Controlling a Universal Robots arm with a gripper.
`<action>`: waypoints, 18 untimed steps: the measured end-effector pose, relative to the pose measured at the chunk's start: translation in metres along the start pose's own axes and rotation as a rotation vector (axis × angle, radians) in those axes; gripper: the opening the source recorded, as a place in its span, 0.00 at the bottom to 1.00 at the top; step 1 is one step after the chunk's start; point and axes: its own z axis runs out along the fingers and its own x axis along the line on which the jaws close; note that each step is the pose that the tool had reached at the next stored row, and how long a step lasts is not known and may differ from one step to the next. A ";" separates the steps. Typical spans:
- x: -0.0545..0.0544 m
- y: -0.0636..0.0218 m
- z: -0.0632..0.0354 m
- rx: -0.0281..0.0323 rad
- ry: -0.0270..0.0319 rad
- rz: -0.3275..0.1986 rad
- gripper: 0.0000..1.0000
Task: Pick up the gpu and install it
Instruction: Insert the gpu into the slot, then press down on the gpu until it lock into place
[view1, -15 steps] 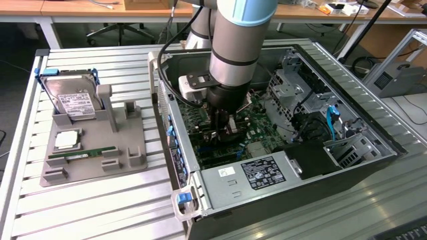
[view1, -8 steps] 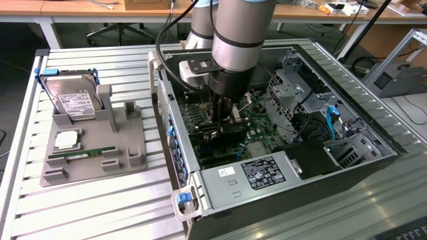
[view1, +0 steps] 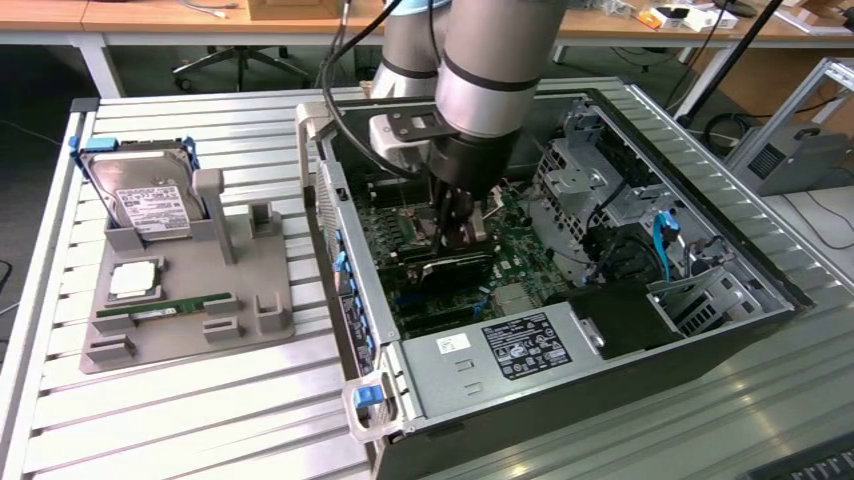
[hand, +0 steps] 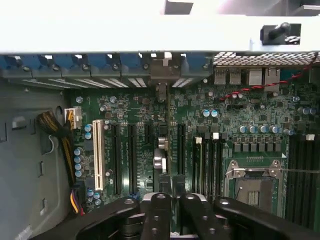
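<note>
The gripper (view1: 458, 232) is lowered inside the open computer case (view1: 561, 390), fingers nearly closed on the top edge of the gpu (view1: 447, 268). The gpu stands on edge over the motherboard (hand: 125, 105), amid its expansion slots. Its long axis runs from the case's rear slot panel (view1: 350, 290) toward the drive bays (view1: 587, 180).
</note>
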 end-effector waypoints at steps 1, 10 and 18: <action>0.000 -0.0038 0.0000 -0.0045 -0.0017 0.000 0.11; 0.000 -0.0483 0.0037 -0.0692 -0.0039 0.000 0.11; 0.000 -0.0485 0.0037 -0.0696 -0.0036 0.000 0.11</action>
